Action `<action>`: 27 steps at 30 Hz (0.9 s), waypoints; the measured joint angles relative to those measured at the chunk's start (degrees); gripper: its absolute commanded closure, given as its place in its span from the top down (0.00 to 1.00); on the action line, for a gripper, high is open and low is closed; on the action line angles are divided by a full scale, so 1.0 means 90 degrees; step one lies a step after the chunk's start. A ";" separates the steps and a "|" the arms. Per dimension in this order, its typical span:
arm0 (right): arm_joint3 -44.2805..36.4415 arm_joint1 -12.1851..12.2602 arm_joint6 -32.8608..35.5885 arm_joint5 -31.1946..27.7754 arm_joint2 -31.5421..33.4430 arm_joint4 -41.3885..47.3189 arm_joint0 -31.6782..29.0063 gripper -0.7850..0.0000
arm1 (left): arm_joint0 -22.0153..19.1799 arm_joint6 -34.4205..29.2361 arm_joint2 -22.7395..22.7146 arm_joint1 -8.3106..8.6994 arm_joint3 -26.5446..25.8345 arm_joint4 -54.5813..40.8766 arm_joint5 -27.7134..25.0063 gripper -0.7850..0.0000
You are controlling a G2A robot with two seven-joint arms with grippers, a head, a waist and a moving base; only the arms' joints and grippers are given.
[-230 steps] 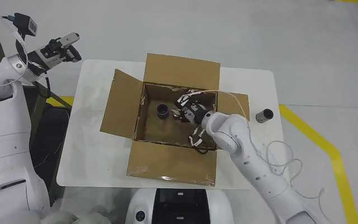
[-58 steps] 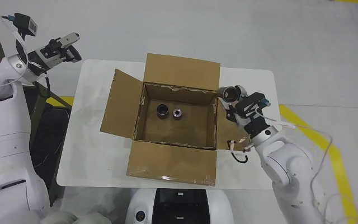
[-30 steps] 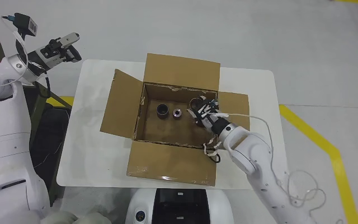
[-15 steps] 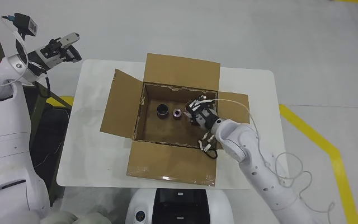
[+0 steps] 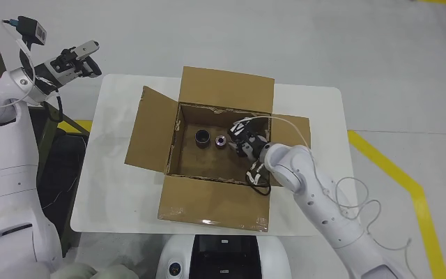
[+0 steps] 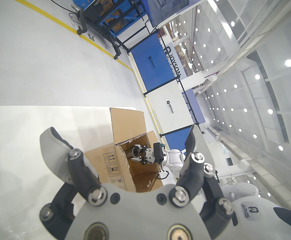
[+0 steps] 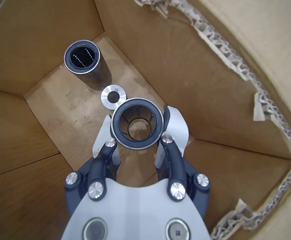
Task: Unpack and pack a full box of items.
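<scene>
Now the right gripper point(image 7: 138, 127), clamped on a linear bearing point(image 7: 137, 143) at frame centre, should lower it upright onto the cardboard box point(image 7: 204, 91) floor, clear of the metal ring point(image 7: 120, 95).

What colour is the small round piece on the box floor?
Round piece: silver, black centre; best in right wrist view.

— What stands around the work?
— A white table point(image 5: 111, 188) on a pale grey floor point(image 5: 279, 35). A yellow line point(image 5: 385, 161) is painted on the floor off the table's right side.
— And farther off?
— The left wrist view has a blue panel point(image 6: 154, 66) just beside a white panel point(image 6: 172, 106). A black wheeled stand point(image 6: 81, 20) with cables is near them, and round ceiling lights point(image 6: 257, 76) run in rows overhead.
</scene>
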 measured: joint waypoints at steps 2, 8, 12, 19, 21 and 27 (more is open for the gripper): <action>0.0052 -0.0013 0.0088 0.0002 -0.0031 0.0008 0.0048 0.00 | 0.0000 0.0000 0.0000 0.0000 0.0000 0.0000 0.0000 1.00; 0.0159 -0.0047 0.0277 -0.0021 -0.0090 0.0064 0.0166 0.00 | 0.0000 0.0000 0.0000 0.0000 0.0000 0.0000 0.0000 1.00; 0.0240 -0.0070 0.0348 -0.0018 -0.0126 0.0115 0.0226 0.19 | 0.0000 0.0000 0.0000 0.0000 0.0000 0.0000 0.0000 1.00; 0.0382 -0.0111 0.0407 -0.0015 -0.0196 0.0159 0.0320 0.25 | 0.0000 0.0000 0.0000 0.0000 0.0000 0.0000 0.0000 1.00; 0.0393 -0.0117 0.0417 -0.0015 -0.0200 0.0161 0.0329 0.30 | 0.0000 0.0000 0.0000 0.0000 0.0000 0.0000 0.0000 1.00; 0.0291 -0.0116 0.0523 0.0012 -0.0189 0.0086 0.0299 0.42 | 0.0000 0.0000 0.0000 0.0000 0.0000 0.0000 0.0000 1.00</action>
